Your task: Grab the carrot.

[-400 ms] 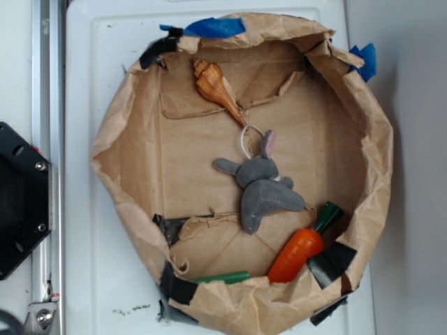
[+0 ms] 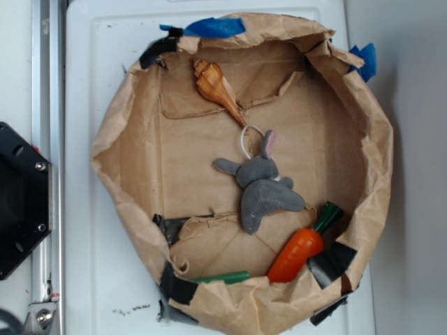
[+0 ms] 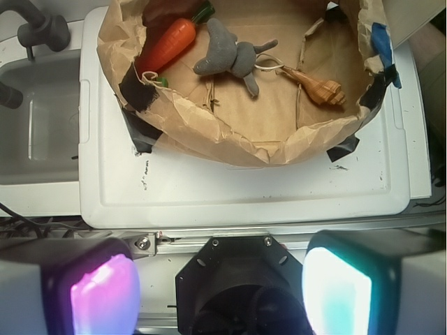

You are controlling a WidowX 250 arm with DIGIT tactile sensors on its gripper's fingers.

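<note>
Against the near-right wall of the paper tray [image 2: 112, 139] lies the carrot [image 2: 297, 252], stem toward the bunny [image 2: 262, 188]. Hand [image 3: 220, 286] hangs well apart, pads spread wide, holding nothing. Carrot looks rigid, light, glossy, prob. slippery; grip across mid-body.

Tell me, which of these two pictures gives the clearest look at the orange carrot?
The exterior view: the carrot lies there almost whole, orange body and green stem both plain, close to the paper wall beside the grey bunny. The wrist view shows it too, but smaller, at the picture's top edge, its tip hidden behind crumpled paper.
</note>
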